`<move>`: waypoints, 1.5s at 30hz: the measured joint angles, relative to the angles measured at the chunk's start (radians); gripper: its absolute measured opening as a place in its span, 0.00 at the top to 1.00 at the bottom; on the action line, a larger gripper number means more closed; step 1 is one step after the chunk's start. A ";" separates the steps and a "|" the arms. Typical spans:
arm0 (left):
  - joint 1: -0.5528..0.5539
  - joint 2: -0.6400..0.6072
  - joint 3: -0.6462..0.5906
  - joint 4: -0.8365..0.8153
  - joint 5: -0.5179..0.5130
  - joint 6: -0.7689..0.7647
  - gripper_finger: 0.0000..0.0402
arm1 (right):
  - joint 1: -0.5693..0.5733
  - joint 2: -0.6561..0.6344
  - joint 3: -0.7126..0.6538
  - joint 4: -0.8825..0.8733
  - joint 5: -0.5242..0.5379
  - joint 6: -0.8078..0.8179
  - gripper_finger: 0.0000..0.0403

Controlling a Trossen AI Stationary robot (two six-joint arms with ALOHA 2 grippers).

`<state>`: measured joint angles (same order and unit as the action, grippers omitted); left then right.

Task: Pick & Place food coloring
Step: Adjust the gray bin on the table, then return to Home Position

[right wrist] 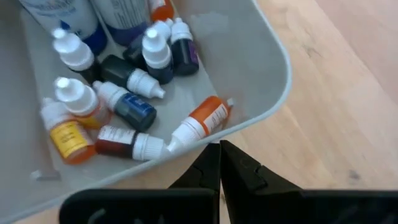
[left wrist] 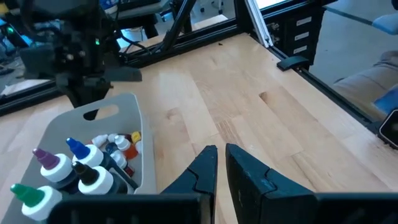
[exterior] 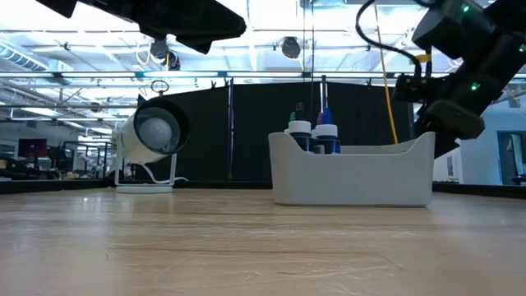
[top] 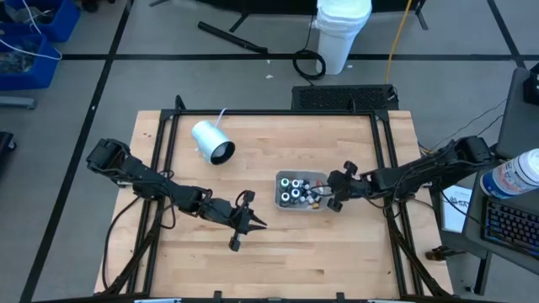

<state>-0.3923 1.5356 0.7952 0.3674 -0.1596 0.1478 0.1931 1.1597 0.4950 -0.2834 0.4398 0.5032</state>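
The food coloring bottles (right wrist: 124,106) are small, with white caps and dark, blue, orange or yellow bodies. Several lie or stand in the grey tray (top: 282,202) right of the table's middle. An orange one (right wrist: 205,119) lies against the tray's wall. My right gripper (right wrist: 219,155) is shut and hangs just over the tray's right rim (right wrist: 267,106); it also shows in the high view (top: 330,194). My left gripper (left wrist: 221,155) is slightly open, holds nothing, and hovers over bare wood left of the tray (top: 255,223).
A white cylinder with a dark mouth (top: 212,141) lies on its side near the table's far left. Black frame rails (top: 164,143) run along the table's edges. Bare wood (top: 295,261) lies toward the near edge. A white bucket (top: 341,34) stands on the floor beyond.
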 joint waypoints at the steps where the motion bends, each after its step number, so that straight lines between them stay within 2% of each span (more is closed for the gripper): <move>1: 0.000 0.000 0.000 -0.003 0.000 -0.001 0.90 | 0.002 -0.010 0.000 0.000 0.000 -0.006 1.00; 5: 0.000 0.000 0.000 -0.005 -0.013 0.009 0.90 | 0.005 -0.083 0.000 -0.014 0.000 -0.039 1.00; 12: 0.018 0.000 0.000 -0.027 -0.183 0.000 0.90 | 0.005 -0.272 0.000 -0.035 0.001 -0.117 1.00; 15: 0.048 0.000 0.000 -0.049 -0.238 0.052 0.91 | 0.005 -0.348 0.000 -0.017 0.002 -0.219 1.00; 18: 0.106 0.000 0.006 -0.063 -0.276 0.089 0.97 | 0.005 -0.396 0.000 0.040 0.001 -0.365 1.00; 23: 0.245 0.000 0.123 -0.323 -0.157 0.094 0.99 | 0.005 -0.444 0.000 0.170 -0.001 -0.572 1.00; 27: 0.285 -0.002 0.219 -0.479 -0.148 0.208 0.99 | 0.005 -0.530 0.000 0.203 -0.001 -0.658 1.00; 30: 0.285 -0.058 0.263 -0.586 -0.127 0.301 0.99 | 0.005 -0.605 0.000 0.193 0.000 -0.685 1.00; 34: 0.309 -0.186 0.248 -0.707 0.015 0.339 0.99 | 0.005 -0.716 0.000 0.174 -0.053 -0.681 1.00; 38: 0.340 -0.373 0.108 -0.625 0.149 0.302 1.00 | 0.005 -0.812 0.001 0.099 -0.119 -0.642 1.00; 41: 0.350 -0.528 -0.062 -0.392 0.235 0.280 1.00 | 0.005 -0.867 -0.013 0.037 -0.134 -0.624 1.00; 45: 0.358 -0.723 -0.242 -0.221 0.253 0.233 1.00 | 0.005 -0.922 -0.056 0.067 -0.190 -0.613 1.00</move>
<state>-0.0340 0.8129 0.5527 0.1460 0.0929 0.3812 0.1986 0.2373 0.4386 -0.2167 0.2500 -0.1098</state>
